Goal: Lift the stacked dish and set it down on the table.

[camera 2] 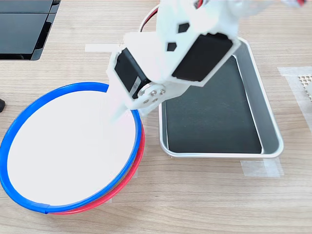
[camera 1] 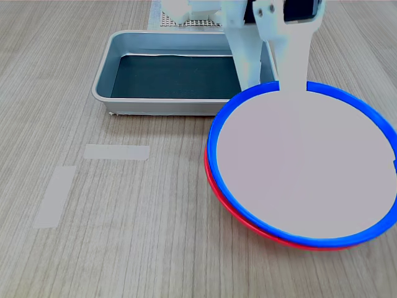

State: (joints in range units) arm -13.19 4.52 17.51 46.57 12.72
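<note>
The stacked dish [camera 1: 304,164], a blue-rimmed plate with a pale centre, rests tilted over a red-rimmed plate [camera 1: 248,225] on the table [camera 1: 124,248]. My white gripper [camera 1: 291,93] is shut on the dish's far rim, with one finger lying over the inside of the plate. In the second exterior view the dish [camera 2: 68,151] sits shifted left of the red plate [camera 2: 140,146], whose rim shows along the right side. The gripper [camera 2: 122,109] holds the dish's upper right rim. The lower finger is hidden under the rim.
A grey metal tray [camera 1: 155,109] with a dark floor stands behind the plates, to the right of them [camera 2: 219,154] in the second exterior view. Pale tape strips [camera 1: 116,151] lie on the wood. A black object [camera 2: 24,24] sits at the second exterior view's top left.
</note>
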